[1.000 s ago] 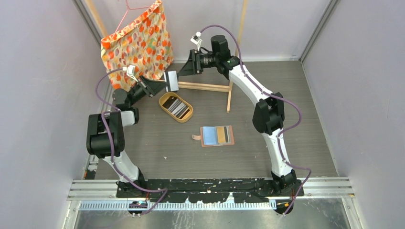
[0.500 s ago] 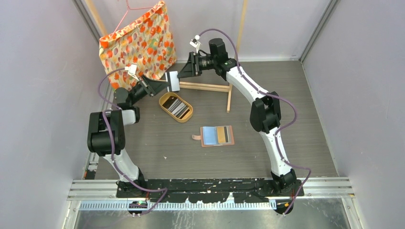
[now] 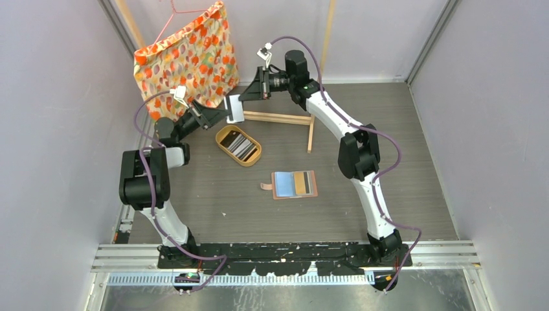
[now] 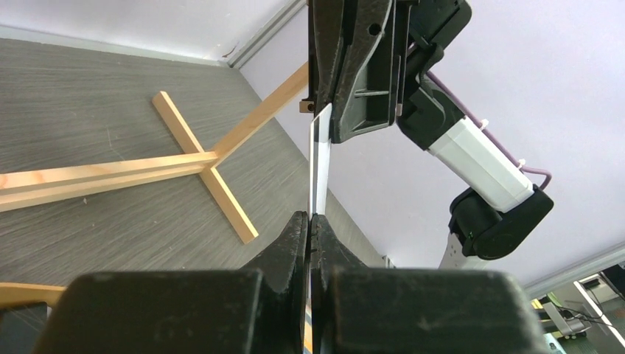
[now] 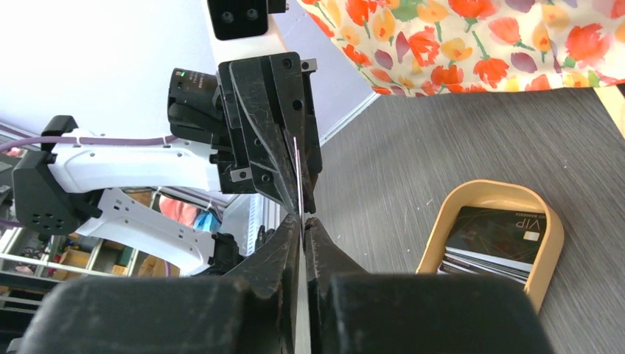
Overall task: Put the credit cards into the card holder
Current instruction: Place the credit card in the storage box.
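Left claw is pressed together on one end of a pale, thin plastic credit card, which we see edge-on in the air. Right claw pinches the opposite end of the same card, so both grip it at once, above the far-left part of the grey wood-grain surface. Just beneath sits an oval tan tray holding a stack of dark and silver cards. The salmon-brown leather card holder lies open and flat mid-surface, well apart from both claws, with blue and tan panels showing inside. We note an orange floral cloth hanging far left and a light wooden frame lying nearby.
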Robot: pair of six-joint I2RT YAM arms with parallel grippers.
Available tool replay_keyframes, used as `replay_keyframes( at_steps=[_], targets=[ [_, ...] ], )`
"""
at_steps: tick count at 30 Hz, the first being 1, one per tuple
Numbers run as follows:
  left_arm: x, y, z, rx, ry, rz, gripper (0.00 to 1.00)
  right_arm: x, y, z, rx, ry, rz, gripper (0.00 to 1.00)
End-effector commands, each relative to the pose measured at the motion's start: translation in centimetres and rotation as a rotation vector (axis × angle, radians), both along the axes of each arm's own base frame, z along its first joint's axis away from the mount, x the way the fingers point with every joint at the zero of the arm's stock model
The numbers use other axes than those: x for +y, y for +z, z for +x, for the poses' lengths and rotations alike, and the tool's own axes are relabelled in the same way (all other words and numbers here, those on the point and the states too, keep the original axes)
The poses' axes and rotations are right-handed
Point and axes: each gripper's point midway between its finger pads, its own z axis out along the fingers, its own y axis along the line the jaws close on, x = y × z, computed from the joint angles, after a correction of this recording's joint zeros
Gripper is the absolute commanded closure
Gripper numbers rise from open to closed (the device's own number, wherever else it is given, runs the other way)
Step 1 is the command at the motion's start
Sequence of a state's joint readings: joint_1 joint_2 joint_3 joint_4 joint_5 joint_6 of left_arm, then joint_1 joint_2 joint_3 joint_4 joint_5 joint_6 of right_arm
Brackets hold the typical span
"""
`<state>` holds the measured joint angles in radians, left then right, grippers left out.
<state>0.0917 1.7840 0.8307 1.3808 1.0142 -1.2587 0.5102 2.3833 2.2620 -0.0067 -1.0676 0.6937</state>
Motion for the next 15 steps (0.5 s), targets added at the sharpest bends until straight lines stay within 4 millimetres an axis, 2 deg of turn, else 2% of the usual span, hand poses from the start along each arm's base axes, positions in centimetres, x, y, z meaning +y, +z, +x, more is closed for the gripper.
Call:
replay_keyframes(
  at_steps=[1,2,8,9,10,11,13,15],
  targets=[
    [-0.3,1.3,0.1,-0.051,-0.019,-0.004,0.99,-0.2,3.5,-0.8,-0.065,0.047,0.091,0.96],
    [-0.2,1.2,0.2,-0.044,-0.015,-0.009,1.00,-0.2,3.4,-0.9,-0.062,0.046,0.087,0.98],
    [-0.1,0.9,0.6,-0.018,-0.011,-0.025,0.99,-0.5,2.0,-0.2,-0.067,0.011,0.027,0.99],
    [-0.1,0.9,0.6,-0.015,-0.011,-0.027,1.00,-0.4,1.8,-0.2,-0.062,0.008,0.024,0.94],
    [-0.1,0.8,0.7,-0.012,-0.012,-0.027,0.99,-0.4,1.7,-0.1,-0.061,0.005,0.022,0.81],
    [-0.1,0.7,0.7,-0.009,-0.013,-0.028,0.99,-0.3,1.5,0.0,-0.058,0.002,0.020,0.73],
    [-0.1,0.7,0.7,-0.007,-0.014,-0.030,0.99,-0.3,1.2,-0.1,-0.055,0.006,0.018,0.64],
    [-0.2,0.7,0.8,-0.003,-0.015,-0.032,0.99,0.0,1.1,-0.2,-0.055,0.007,0.017,0.60]
  ],
)
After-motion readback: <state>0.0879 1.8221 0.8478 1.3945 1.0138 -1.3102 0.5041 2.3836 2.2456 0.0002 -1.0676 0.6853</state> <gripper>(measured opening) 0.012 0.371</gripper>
